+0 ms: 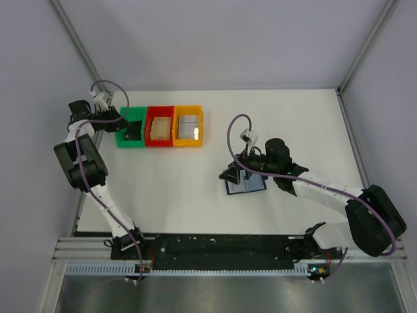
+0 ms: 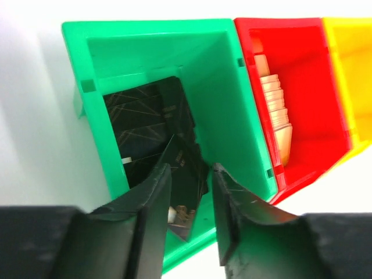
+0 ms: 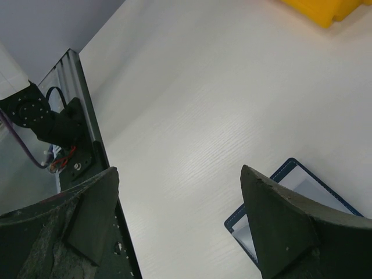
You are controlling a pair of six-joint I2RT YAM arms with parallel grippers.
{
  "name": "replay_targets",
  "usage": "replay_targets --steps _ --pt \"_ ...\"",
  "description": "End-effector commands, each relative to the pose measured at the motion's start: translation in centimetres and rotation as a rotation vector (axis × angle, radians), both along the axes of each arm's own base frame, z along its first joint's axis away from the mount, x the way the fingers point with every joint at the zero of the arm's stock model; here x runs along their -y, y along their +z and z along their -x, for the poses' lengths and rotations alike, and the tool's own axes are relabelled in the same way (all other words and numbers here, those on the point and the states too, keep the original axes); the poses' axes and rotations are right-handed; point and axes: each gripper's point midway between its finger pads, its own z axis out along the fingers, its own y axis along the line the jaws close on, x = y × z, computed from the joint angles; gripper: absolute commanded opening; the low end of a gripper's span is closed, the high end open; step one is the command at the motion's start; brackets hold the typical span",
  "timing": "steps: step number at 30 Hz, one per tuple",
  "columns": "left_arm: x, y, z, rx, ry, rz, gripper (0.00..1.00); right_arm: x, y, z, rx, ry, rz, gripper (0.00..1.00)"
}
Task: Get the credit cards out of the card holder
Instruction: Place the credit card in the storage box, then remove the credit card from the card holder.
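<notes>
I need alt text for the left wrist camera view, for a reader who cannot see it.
The left gripper, its black jaws slightly apart, hangs over a green plastic bin that holds dark rectangular cards. Beside it stands a red plastic bin with pale tan cards.

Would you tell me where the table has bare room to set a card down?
Bare table lies between the left arm and the card holder, in front of the red bin. Another runs from the orange bin to the right edge. It is crowded at the green bin, under the left claw, and at the holder, under the right claw.
</notes>
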Motion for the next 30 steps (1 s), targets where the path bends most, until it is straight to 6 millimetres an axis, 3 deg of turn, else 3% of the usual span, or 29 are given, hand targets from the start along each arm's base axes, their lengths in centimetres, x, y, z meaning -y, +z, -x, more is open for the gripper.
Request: replay_targets --steps 1,4,5,9,15,20,22,25,27,30 --pt "-2.0 2.8 -1.3 0.052 0.061 -0.118 0.46 -0.4 1.7 -0.9 0.071 -0.002 -0.022 0.84" --pt "-2.8 4.6 -1.5 0.081 0.114 -0.169 0.56 -0.4 1.7 -0.8 0.068 0.002 -0.027 0.84" --pt "-3.1 5.4 -1.6 0.097 0.132 -0.181 0.65 -0.4 1.8 -0.8 0.068 0.001 -0.027 0.84" --pt "-2.9 9.5 -1.9 0.167 0.197 -0.235 0.70 0.4 1.6 -1.4 0.074 -0.055 0.014 0.85" --pt "1.2 16.6 -0.8 0.266 0.296 -0.290 0.73 4.6 -0.4 -3.7 0.055 -0.302 0.224 0.85" --pt "8.9 19.6 2.6 0.300 0.321 -0.188 0.73 8.2 -3.6 -3.4 -0.033 -0.427 0.416 0.83" --pt "13.2 20.0 4.6 0.307 0.283 -0.122 0.73 9.3 -4.5 -3.2 -0.066 -0.469 0.467 0.80" --pt "19.3 19.5 8.3 0.289 0.192 -0.020 0.73 9.8 -5.3 -3.0 -0.101 -0.498 0.485 0.75" --pt "23.9 18.5 11.1 0.262 0.097 0.040 0.73 10.3 -5.8 -3.4 -0.105 -0.540 0.509 0.72" --pt "28.9 16.1 15.3 0.203 -0.026 0.081 0.72 11.1 -6.7 -4.1 -0.117 -0.598 0.550 0.67"
